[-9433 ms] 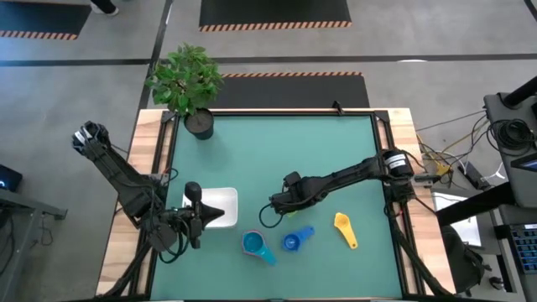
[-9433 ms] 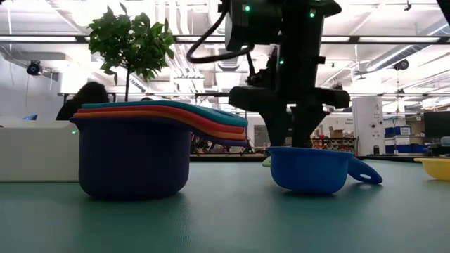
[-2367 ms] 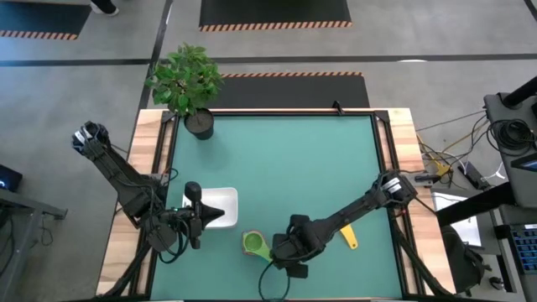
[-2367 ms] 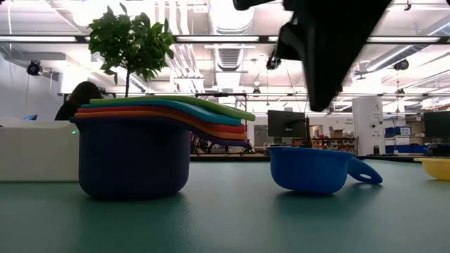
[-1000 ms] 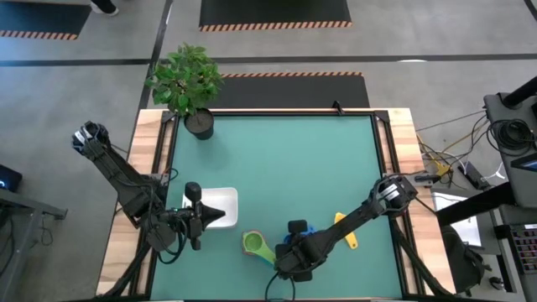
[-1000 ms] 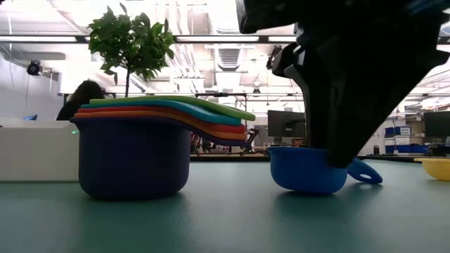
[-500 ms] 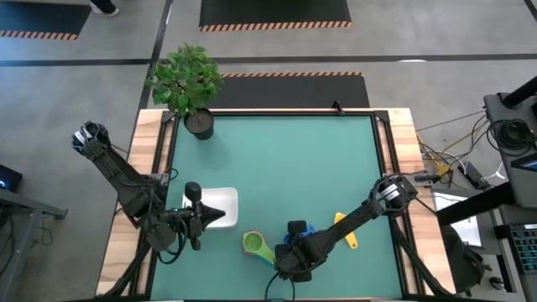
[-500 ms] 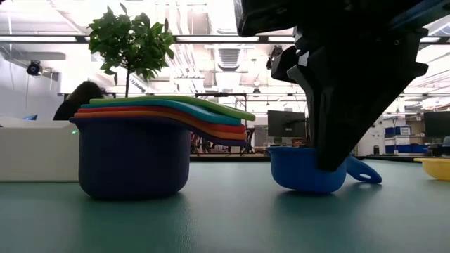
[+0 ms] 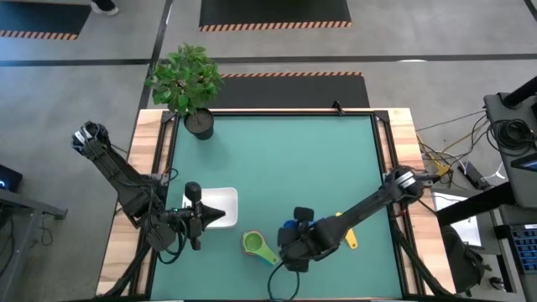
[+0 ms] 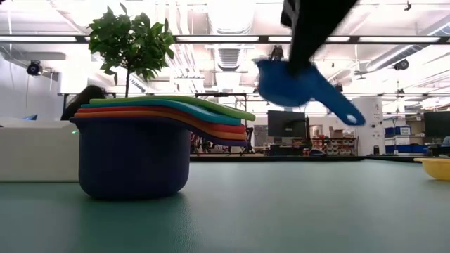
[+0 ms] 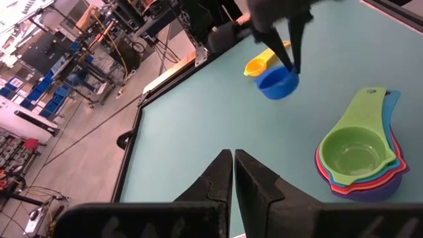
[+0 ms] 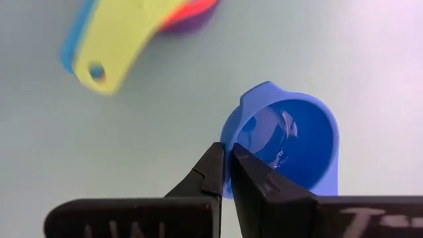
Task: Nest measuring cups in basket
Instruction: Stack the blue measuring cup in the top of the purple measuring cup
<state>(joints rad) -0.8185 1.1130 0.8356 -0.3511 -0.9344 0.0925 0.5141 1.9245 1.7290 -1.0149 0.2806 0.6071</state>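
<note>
Lifted: one dark blue cup (image 10: 290, 83), seemingly tool-held (image 12: 225, 173).

Your right gripper (image 12: 225, 173) hangs above the table, fingers pinched together; your left gripper (image 11: 232, 173) rests closed near its edge.

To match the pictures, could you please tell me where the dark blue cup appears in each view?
High: dark blue cup, mostly hidden under the right tool.
Low: lifted, upper centre.
Left wrist: hanging beyond the stack.
Right wrist: centre, rim pinched.
Shared landmark: the green-topped stack.
</note>
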